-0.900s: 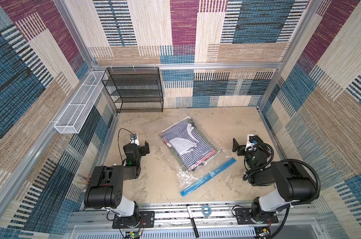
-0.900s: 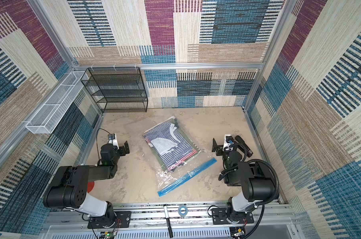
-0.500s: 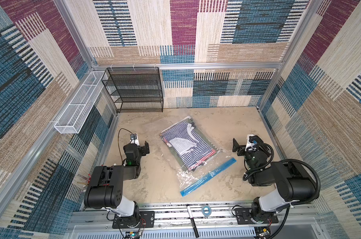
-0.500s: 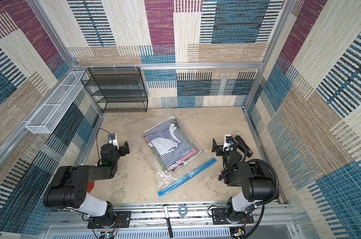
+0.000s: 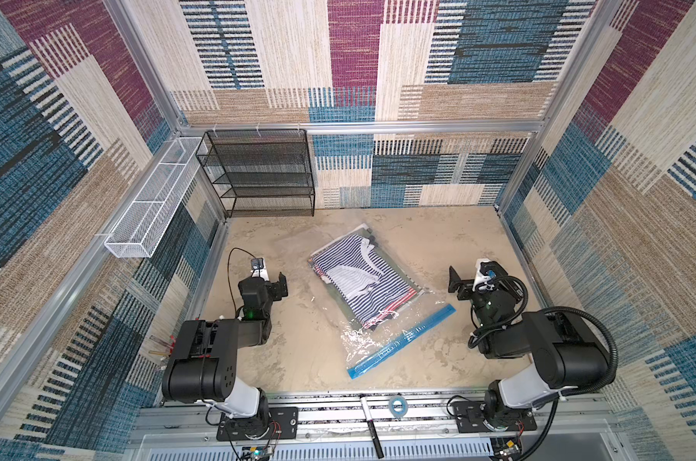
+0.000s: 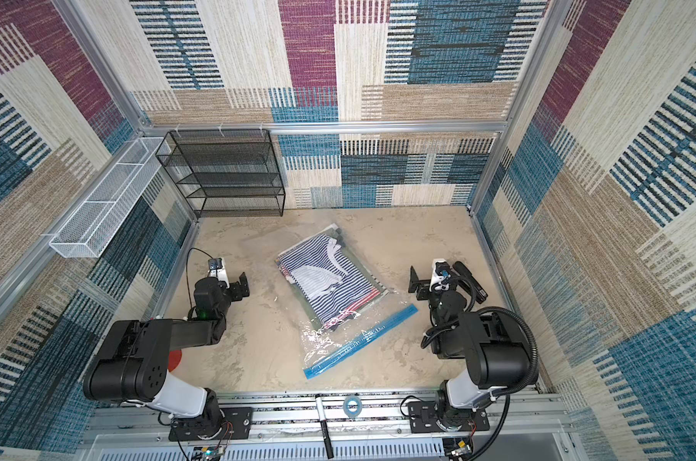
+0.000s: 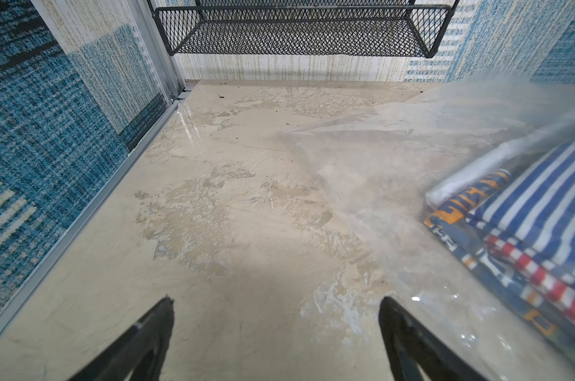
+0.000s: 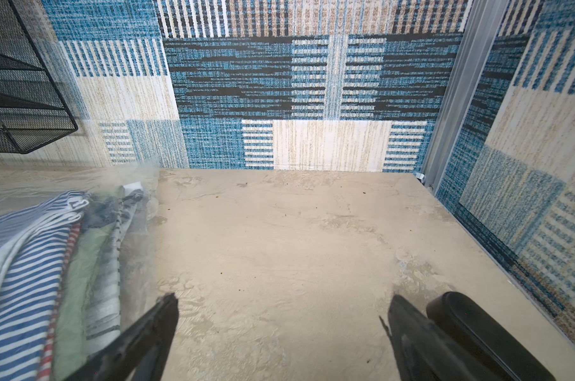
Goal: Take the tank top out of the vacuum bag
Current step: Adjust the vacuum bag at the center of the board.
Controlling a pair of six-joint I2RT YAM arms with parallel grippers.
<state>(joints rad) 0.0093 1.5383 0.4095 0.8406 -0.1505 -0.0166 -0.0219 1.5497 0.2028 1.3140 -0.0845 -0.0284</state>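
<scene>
While both pairs of fingers stand spread wide with nothing between them, only their dark tips show in the wrist views; the rest is cut off by the frame edge. The left gripper (image 7: 278, 299) hovers low over bare table (image 7: 213, 231). One fingertip (image 7: 391, 310) is near the clear film of the vacuum bag (image 7: 378, 171) but does not touch it. The right gripper (image 8: 283, 296) is likewise released over bare table, one fingertip (image 8: 166, 308) close to the bag's side. A black rounded bar (image 8: 470, 330) lies just beside the other finger; what it is cannot be made out.

In both top views the bag (image 5: 358, 339) lies flat and diagonal in mid-table, between the two grippers, with its blue zip strip (image 5: 402, 342) at the end nearer the arm bases. The film is hard to trace against the beige surface, and whether the zip is sealed cannot be told.

Inside is a stack of folded clothes (image 8: 81, 264). The topmost navy-and-white striped piece with white trim reads as the tank top (image 5: 354, 275), wholly within the bag. The pieces beneath show only as edges, and some orange lettering is blurred.

Further out, a black mesh shelf (image 5: 258, 175) stands at the back wall and a white wire basket (image 5: 147, 215) hangs on the side wall. A marker (image 5: 368, 419) and a tape roll (image 5: 391, 407) lie on the front rail. A red item (image 6: 175, 361) is half hidden behind the left arm.
</scene>
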